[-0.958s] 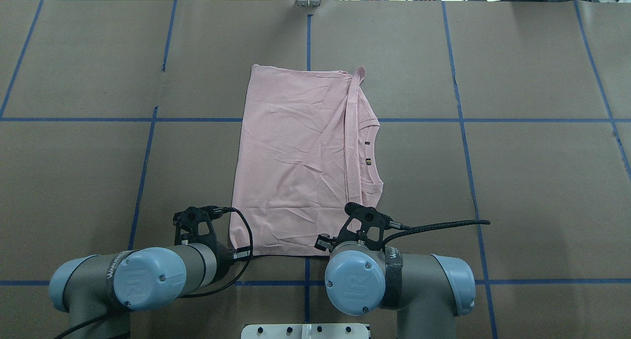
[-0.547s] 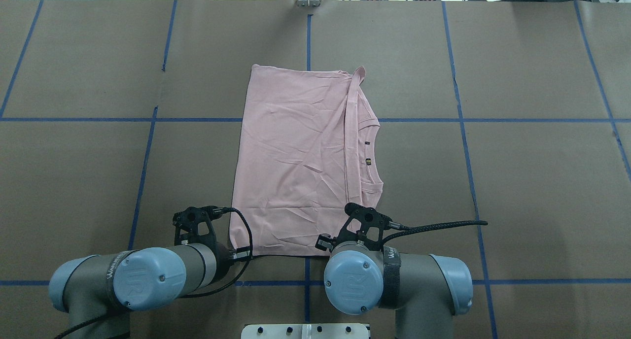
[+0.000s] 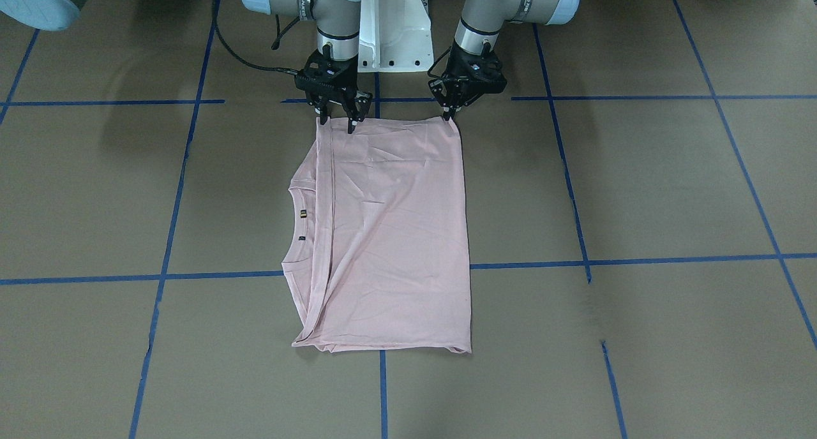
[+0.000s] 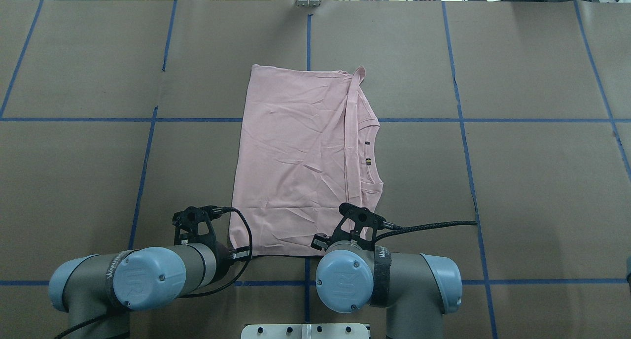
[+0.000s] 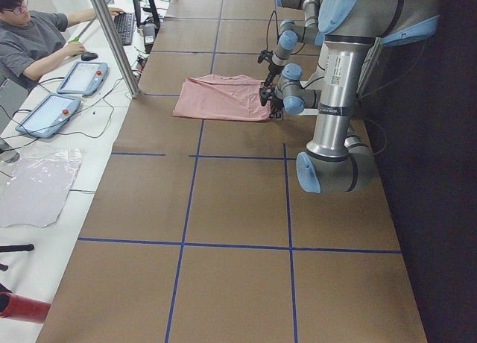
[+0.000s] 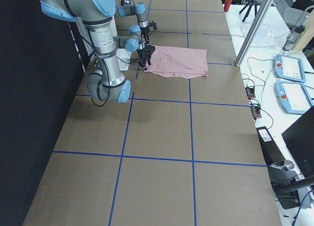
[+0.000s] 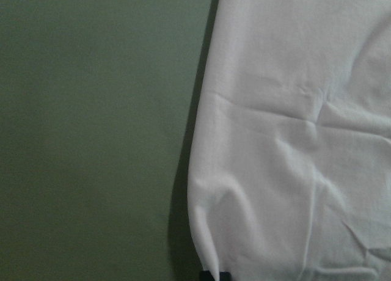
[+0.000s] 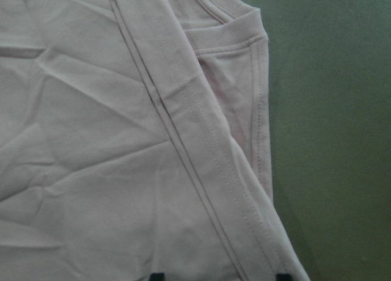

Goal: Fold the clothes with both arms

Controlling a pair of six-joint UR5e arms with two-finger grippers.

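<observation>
Brown paper crossed by blue tape lines (image 4: 143, 171) covers the table (image 4: 74, 181). From my console I count one pale pink T-shirt (image 4: 291, 161), two arms and two grippers.

Against the overhead picture of half a second ago, the right arm (image 4: 394, 280) has slid a little toward the robot's left, and its cable (image 4: 434, 224) has drawn in with it. The left arm (image 4: 148, 275) and the shirt lie as they did.

The T-shirt rests flat at mid-table, folded lengthwise, with its collar (image 3: 300, 215) toward the robot's right and its near edge at both grippers. I see the right gripper (image 3: 337, 125) with fingers spread, both tips over the cloth at that edge. The left gripper (image 3: 449, 112) has its fingers pressed together, pinching the shirt's near corner.
</observation>
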